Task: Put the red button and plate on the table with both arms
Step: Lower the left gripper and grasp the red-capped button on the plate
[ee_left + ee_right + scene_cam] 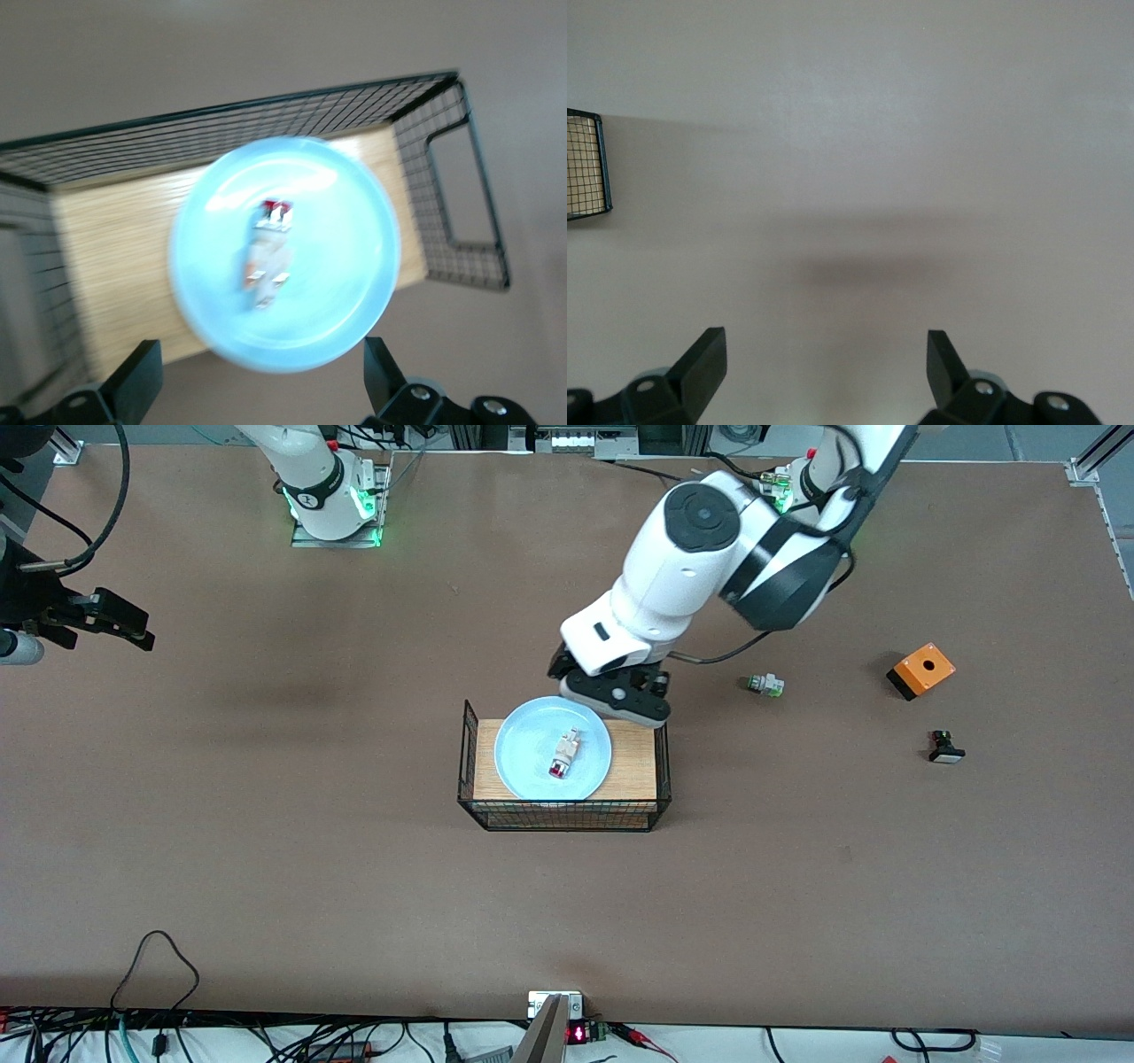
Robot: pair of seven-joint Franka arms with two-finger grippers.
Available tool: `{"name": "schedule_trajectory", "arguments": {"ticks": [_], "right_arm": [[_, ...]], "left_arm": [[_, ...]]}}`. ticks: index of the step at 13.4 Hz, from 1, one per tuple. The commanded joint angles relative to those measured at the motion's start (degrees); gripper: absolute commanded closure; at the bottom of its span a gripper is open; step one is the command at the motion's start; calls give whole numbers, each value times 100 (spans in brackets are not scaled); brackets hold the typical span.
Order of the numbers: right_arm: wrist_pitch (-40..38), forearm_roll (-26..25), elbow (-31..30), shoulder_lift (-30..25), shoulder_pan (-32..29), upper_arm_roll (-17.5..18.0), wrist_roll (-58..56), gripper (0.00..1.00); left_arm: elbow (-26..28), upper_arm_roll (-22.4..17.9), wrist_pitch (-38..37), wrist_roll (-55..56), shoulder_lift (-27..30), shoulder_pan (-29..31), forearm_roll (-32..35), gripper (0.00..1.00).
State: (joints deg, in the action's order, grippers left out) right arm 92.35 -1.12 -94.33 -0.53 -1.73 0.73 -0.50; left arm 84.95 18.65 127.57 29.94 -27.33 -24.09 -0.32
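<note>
The light-blue plate [532, 753] lies on the wood top of a black wire basket stand [633, 771] in the middle of the brown table [354, 886]. The red button [563, 755] lies on its side in the plate, with its red cap toward the front camera. My left gripper [618, 695] hangs over the plate's rim on the robots' side. In the left wrist view it is open [261, 379] and empty, with the plate [345, 292] and the button [268, 252] just ahead of it. My right gripper [120, 622] is open [824, 365] and empty over bare table at the right arm's end.
A green-tipped white part [765, 685], an orange box with a hole [921, 670] and a black part with a white cap [945, 747] lie on the table toward the left arm's end. A corner of the basket [586, 166] shows in the right wrist view.
</note>
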Motion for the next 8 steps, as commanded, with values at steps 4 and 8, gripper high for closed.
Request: {"name": "schedule_trajectory", "arguments": {"ticks": [4,8], "right_arm": [[-94,-28,99,45,6,15,32,0],[-94,-37,90,45,14,15,32,0]], "left_arm": [[-190,-186,1217,469,-879,-219,477,0],[3,-195,1217,671,-923,-298,937,0]]}}
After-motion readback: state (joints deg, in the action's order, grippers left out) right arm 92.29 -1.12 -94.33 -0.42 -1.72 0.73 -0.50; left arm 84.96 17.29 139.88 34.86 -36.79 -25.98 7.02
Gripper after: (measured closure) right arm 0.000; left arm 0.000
